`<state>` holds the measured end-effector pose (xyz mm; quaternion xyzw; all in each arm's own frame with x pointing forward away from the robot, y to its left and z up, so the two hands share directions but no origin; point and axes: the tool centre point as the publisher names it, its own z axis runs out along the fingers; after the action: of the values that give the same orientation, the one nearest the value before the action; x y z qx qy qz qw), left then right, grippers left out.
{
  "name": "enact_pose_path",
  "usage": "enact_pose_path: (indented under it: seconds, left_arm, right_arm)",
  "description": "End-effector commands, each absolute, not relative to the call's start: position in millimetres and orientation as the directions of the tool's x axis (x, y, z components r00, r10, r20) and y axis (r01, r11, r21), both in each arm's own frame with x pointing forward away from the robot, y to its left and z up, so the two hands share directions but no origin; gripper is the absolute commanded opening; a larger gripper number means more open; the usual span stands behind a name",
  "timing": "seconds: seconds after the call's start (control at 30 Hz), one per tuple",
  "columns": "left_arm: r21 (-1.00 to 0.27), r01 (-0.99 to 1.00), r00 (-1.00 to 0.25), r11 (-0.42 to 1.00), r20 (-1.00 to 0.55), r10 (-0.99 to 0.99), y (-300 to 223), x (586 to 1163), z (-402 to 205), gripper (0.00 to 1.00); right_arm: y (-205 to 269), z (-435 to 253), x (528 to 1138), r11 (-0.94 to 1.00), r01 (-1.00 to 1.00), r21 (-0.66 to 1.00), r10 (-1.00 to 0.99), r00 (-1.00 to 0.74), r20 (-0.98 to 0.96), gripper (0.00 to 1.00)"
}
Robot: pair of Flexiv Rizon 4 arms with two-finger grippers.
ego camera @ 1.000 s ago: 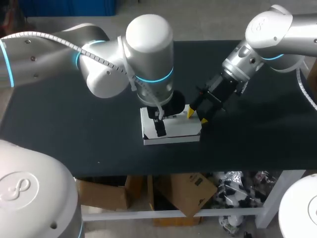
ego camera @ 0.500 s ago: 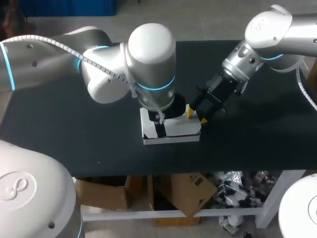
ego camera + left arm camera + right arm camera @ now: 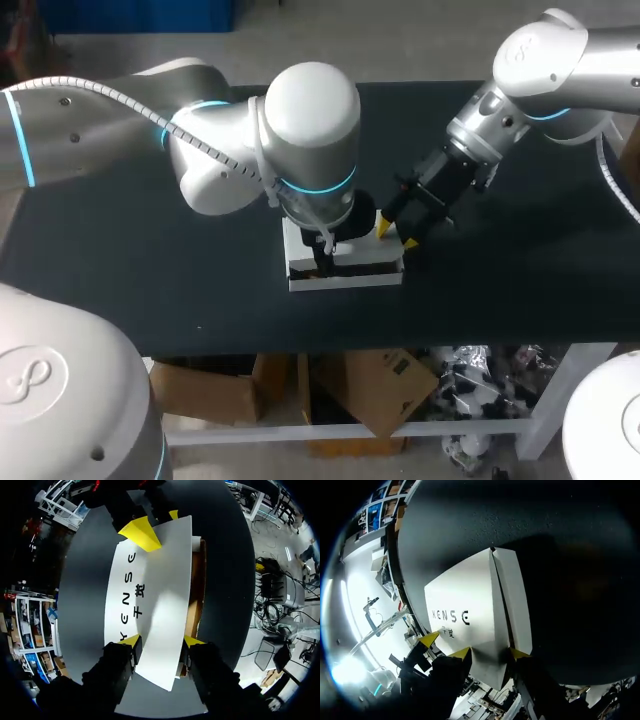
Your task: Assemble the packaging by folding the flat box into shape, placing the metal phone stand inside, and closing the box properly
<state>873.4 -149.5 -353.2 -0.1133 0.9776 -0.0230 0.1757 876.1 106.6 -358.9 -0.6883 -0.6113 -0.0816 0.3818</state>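
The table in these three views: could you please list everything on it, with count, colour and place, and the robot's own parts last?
table: one, black; fills the middle of the head view.
box: one, white with dark lettering, brown card showing along one side in the left wrist view; lies at the middle of the table, between the two arms.
left arm: one, white and silver with blue light rings; reaches in over the box.
right arm: one, same colours; slants down towards the box's far right corner.
left gripper: one, black and yellow; down on the box, astride its white panel.
right gripper: one, black and yellow; at the box's far right corner.
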Motion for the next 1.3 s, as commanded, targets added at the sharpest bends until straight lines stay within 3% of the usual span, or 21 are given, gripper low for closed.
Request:
enact_pose_path:
  seconds: [0.03, 1.3]
  left_arm:
    - [-0.069, -0.224, -0.902, 0.972, -0.362, -0.234, -154.3, 872.6, -354.7, 0.44]
    - [-0.067, -0.189, -0.863, 0.980, -0.466, -0.198, -150.4, 869.1, -368.2, 0.42]
  right_arm:
    - [106.9, -359.0, 878.1, 0.045, 0.901, -0.431, 0.778, 0.239, 0.580, 0.48]
    - [103.1, -354.8, 872.7, 0.037, 0.905, -0.423, 0.781, 0.238, 0.577, 0.48]
